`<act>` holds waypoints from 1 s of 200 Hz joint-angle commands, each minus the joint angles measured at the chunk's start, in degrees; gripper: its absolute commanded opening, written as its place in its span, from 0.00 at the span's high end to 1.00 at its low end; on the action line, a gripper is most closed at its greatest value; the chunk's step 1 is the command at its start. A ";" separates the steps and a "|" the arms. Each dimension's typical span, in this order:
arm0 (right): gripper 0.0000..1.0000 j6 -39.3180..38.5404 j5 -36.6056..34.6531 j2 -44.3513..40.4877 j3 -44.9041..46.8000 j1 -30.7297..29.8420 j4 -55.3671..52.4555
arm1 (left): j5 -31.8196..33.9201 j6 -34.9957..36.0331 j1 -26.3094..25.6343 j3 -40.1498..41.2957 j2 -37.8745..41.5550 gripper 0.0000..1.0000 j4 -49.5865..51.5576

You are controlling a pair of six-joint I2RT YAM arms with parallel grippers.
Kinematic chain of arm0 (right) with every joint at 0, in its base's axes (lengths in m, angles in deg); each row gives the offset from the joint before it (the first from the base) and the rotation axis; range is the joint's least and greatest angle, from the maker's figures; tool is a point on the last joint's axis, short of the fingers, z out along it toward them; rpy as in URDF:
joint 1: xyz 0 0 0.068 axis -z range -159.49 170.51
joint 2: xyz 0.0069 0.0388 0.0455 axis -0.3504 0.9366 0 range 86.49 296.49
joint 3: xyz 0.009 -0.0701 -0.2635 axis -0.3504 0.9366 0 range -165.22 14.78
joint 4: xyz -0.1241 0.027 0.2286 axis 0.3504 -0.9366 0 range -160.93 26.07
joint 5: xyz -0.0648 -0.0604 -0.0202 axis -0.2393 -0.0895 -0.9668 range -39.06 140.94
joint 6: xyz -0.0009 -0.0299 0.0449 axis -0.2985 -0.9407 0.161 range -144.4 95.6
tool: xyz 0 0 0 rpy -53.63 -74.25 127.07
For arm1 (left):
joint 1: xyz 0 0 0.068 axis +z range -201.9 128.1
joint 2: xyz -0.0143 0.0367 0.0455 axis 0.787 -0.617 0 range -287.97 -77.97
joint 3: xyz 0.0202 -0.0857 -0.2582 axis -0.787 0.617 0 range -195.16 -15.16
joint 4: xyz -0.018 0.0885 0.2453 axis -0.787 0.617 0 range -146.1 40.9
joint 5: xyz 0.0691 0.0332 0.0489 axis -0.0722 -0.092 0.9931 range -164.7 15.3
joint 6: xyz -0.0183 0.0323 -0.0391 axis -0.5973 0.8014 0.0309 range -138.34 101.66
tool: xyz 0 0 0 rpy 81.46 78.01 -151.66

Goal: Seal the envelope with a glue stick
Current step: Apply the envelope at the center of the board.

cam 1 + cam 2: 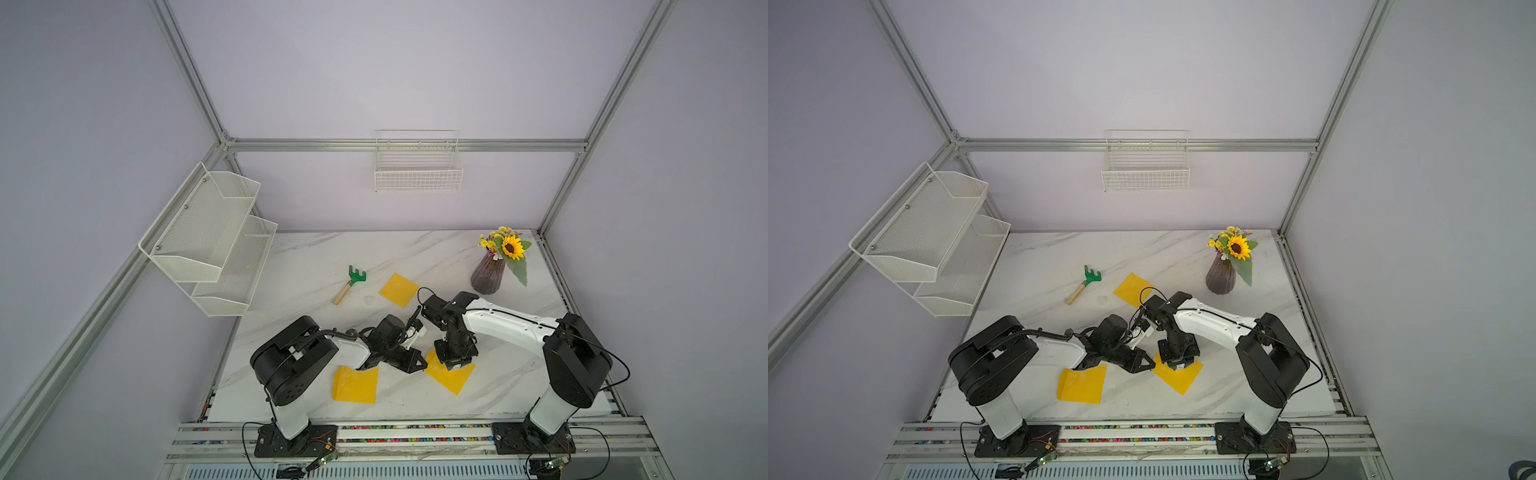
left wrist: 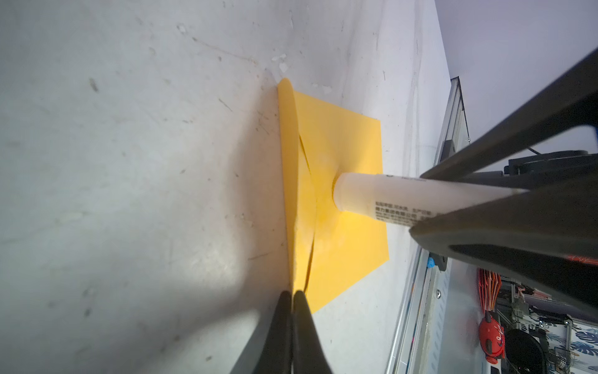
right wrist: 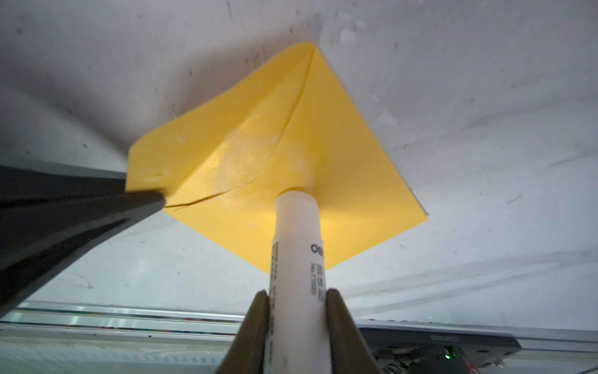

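Envelope [image 3: 339, 155], yellow, lies flat on the table [image 3: 485, 97], towards its near side. At the corner nearest the left arm, the left gripper [image 2: 292, 296] pinches the paper's edge in its closed jaws. The glue stick [image 3: 297, 246] stands end-down on the envelope's middle, clamped by the right gripper [image 3: 297, 293]. A sideways stroke could drag or crumple the paper if that pin slips.

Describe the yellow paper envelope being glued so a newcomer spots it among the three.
On the white marble table, look nearest the right arm's base. Alone of the three, the yellow paper envelope there has the right gripper holding a white glue stick against it.
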 commanded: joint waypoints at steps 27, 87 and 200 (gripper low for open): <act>1.00 2.48 7.51 2.55 7.86 -0.09 18.86 | 1.01 0.12 -0.12 -0.47 1.65 1.00 0.18; 1.00 2.80 1.77 1.39 6.83 0.02 19.32 | -0.12 0.11 -0.09 -1.30 0.71 1.00 0.01; 1.00 4.93 -9.73 -6.35 6.04 1.12 14.26 | 5.86 0.68 -0.09 -0.06 4.34 1.00 3.98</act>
